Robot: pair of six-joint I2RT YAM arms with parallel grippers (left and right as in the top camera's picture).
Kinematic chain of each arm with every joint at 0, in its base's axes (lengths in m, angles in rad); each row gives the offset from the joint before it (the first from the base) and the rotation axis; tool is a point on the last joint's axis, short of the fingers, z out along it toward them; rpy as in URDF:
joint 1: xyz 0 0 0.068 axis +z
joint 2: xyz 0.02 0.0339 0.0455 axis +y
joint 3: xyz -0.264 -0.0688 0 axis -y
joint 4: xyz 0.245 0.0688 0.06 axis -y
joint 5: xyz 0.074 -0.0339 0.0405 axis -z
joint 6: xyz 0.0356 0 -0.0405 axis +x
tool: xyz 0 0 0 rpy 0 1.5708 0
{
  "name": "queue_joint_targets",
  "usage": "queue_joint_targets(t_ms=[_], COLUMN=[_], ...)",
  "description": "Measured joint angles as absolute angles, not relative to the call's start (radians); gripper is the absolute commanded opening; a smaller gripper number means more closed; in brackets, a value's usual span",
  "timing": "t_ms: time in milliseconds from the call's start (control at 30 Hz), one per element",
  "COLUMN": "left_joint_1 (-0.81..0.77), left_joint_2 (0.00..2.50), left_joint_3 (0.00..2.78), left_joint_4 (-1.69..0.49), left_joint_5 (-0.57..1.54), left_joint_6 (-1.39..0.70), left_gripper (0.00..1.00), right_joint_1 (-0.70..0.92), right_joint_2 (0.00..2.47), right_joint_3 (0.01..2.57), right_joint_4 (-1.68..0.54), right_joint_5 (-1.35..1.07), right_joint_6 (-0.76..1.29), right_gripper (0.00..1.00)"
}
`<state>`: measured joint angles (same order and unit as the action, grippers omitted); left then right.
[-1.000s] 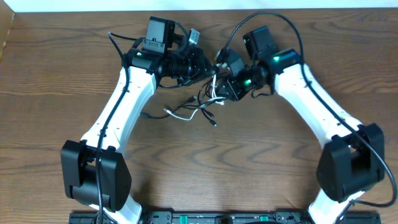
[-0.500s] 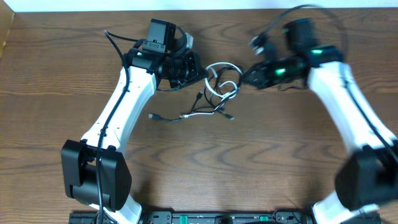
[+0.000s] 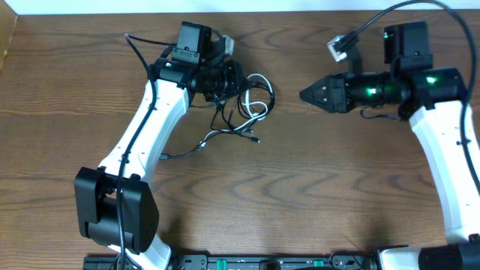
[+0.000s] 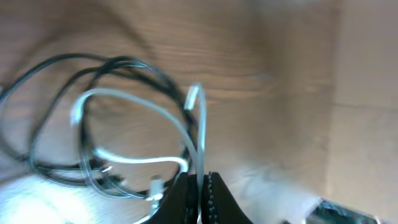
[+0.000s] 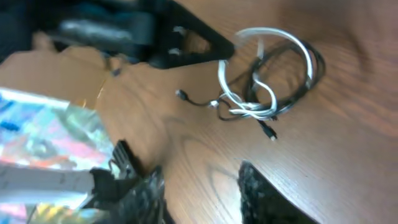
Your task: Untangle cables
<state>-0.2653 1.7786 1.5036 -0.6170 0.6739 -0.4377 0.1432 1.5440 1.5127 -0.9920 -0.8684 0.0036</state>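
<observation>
Risk: cinching the knot instead of freeing it.
Above the table [image 3: 337, 187], far side left of centre: tangle of cables [image 3: 251, 101] right at the left gripper [image 4: 200, 182], clamped tight on the white cable [image 5: 267, 30]. Right gripper [image 3: 304, 95] well apart from the bundle, fingers spread, nothing between them. Likely to swing the whole clump through the air if pulled from the left alone, with no hold on the black cable [image 5: 314, 65] looped through the white one. Could also lose the thin cord, pinched only at the fingertips. Worth watching the small plug [image 5: 268, 132] too: liable to snag in a loop and lock it.
</observation>
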Motion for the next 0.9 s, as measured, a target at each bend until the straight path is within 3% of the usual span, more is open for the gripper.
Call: queue_joint_targets(t_ms=[100,200,300,567,900], left_joint_1=[-0.265,-0.265,-0.265,-0.265,-0.265], left_joint_2=[1.779,1.779,1.779,1.779,1.779], left_joint_3=[1.504,1.504,1.504,1.504,1.504], left_joint_4=[-0.547,-0.519,-0.517,-0.518,-0.510], left_joint_5=[0.825,0.988,1.092,1.192,1.173], left_joint_6=[-0.397,-0.361,-0.342,-0.336,-0.370], left_gripper=[0.07,0.07,0.08,0.08,0.08], right_joint_1=[0.167,0.181,0.184,0.189,0.235], right_joint_2=[1.595,1.668,1.753,1.878,1.930], right_joint_3=[1.509,1.509,1.507,1.502,1.502], right_joint_4=[-0.981,-0.957,-0.921,-0.838,-0.817], right_joint_5=[-0.825,-0.812,-0.847,-0.921,-0.963], right_joint_6=[-0.005,-0.023,-0.056,-0.096,-0.107], right_gripper=[0.20,0.17,0.27,0.39,0.43])
